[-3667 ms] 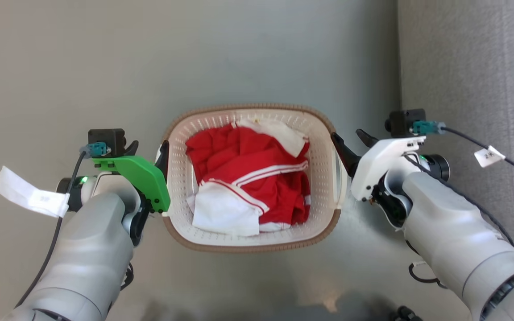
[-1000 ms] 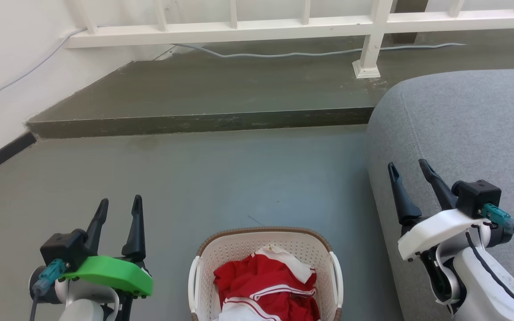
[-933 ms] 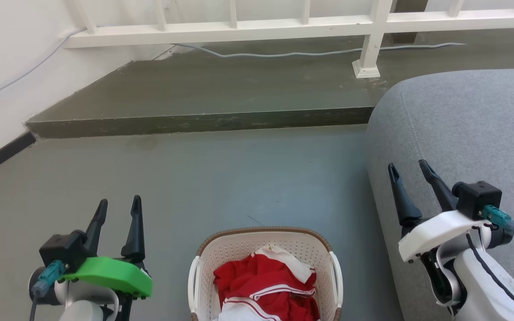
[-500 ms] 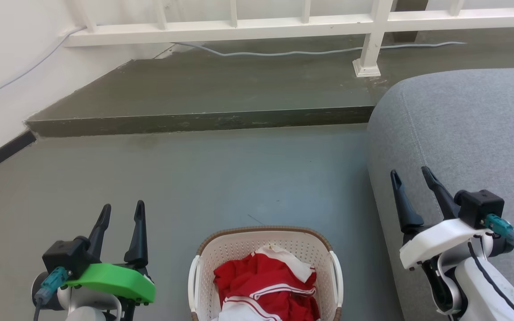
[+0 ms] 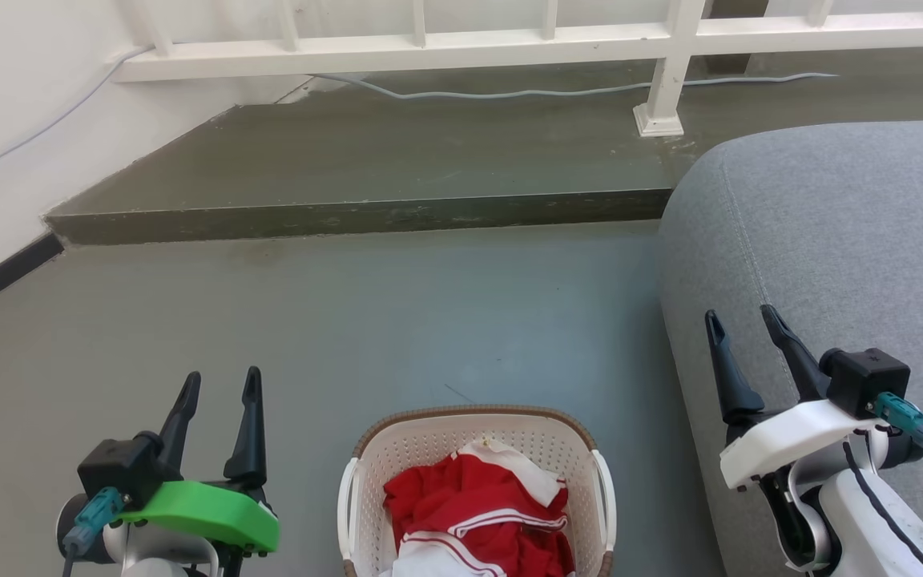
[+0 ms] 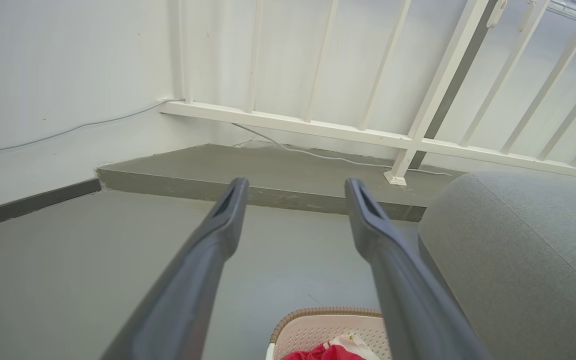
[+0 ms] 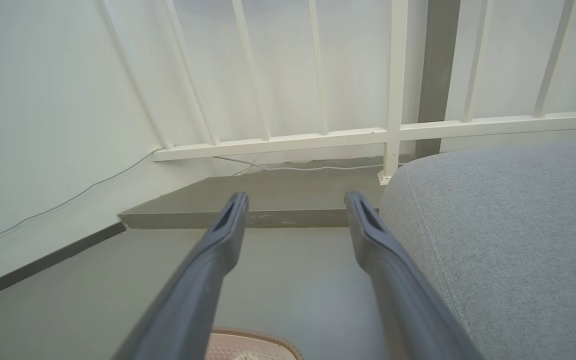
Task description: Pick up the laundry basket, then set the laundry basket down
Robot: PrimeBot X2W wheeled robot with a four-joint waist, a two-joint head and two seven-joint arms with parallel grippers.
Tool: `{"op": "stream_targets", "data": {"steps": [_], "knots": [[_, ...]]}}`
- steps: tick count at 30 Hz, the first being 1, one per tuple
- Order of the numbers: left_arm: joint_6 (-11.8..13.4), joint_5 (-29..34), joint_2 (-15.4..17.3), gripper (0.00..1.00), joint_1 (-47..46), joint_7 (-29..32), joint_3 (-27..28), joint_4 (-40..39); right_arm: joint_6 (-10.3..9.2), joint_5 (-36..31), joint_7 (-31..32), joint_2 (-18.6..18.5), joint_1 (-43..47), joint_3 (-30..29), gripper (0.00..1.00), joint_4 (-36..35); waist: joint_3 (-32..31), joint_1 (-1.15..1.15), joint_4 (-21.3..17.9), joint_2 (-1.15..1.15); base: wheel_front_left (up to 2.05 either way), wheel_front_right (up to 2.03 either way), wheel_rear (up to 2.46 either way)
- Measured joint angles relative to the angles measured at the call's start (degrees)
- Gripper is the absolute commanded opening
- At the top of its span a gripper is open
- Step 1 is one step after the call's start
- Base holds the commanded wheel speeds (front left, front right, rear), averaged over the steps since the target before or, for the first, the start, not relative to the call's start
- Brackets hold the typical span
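The laundry basket was white plastic full of little holes, with a brown woven rim. It sat on the smooth grey floor. Red and white clothes lay bunched inside. The left gripper was at its left and the right gripper at its right. Both pointed forward, with fingers apart and holding nothing.

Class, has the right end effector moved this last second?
Yes: the right end effector slid slightly down the head view, away from the railing post.
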Motion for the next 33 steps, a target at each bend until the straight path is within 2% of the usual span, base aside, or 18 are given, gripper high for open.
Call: {"op": "stream_targets", "data": {"steps": [22, 23, 33], "knots": [[-1.0, 1.0, -0.9, 1.00, 0.0, 0.0, 0.8, 0.0, 1.78, -1.5, 0.0, 1.4, 0.4, -1.9, 1.00, -0.1, 0.1, 0.00, -0.1, 0.00, 0.00, 0.00, 0.00], [-1.1, 0.9, -0.9, 0.00, 0.0, 0.0, 0.8, 0.0, 1.80, -1.8, 0.0, 1.5, 0.5, -1.9, 0.00, -0.1, 0.1, 0.00, -0.1, 0.00, 0.00, 0.00, 0.00], [-1.2, -0.8, -1.5, 0.00, 1.2, 0.8, 0.3, 3.4, 1.86, 0.0, 0.4, 3.3, 3.7, -2.0, 0.00, 2.7, 0.1, 0.00, -0.1, 0.00, 0.00, 0.00, 0.00]]}}
